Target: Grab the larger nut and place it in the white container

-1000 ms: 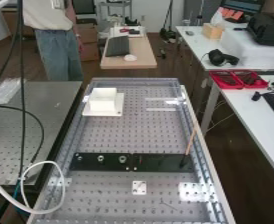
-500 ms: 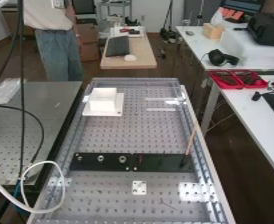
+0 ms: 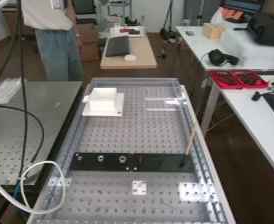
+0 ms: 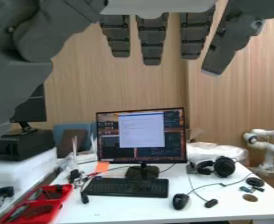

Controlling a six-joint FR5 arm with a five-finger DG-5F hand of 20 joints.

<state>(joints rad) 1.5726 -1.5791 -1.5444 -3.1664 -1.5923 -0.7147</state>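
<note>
In the high view, we look along a perforated metal bench [image 3: 108,187], its surface catching bright reflections. A dark floor [image 3: 227,145] lies around it. At left stands a grey perforated table [image 3: 51,117]; at upper centre, a wood-topped desk [image 3: 144,57], with cardboard boxes [image 3: 88,45] beside it and a pale wall [image 3: 147,9] behind. White tables [image 3: 251,112] line the right side. In the wrist view, we see a wood-grain wall [image 4: 147,85] behind a white desk [image 4: 207,215] bearing a lit monitor [image 4: 128,132] and black keyboard [image 4: 124,187].
</note>
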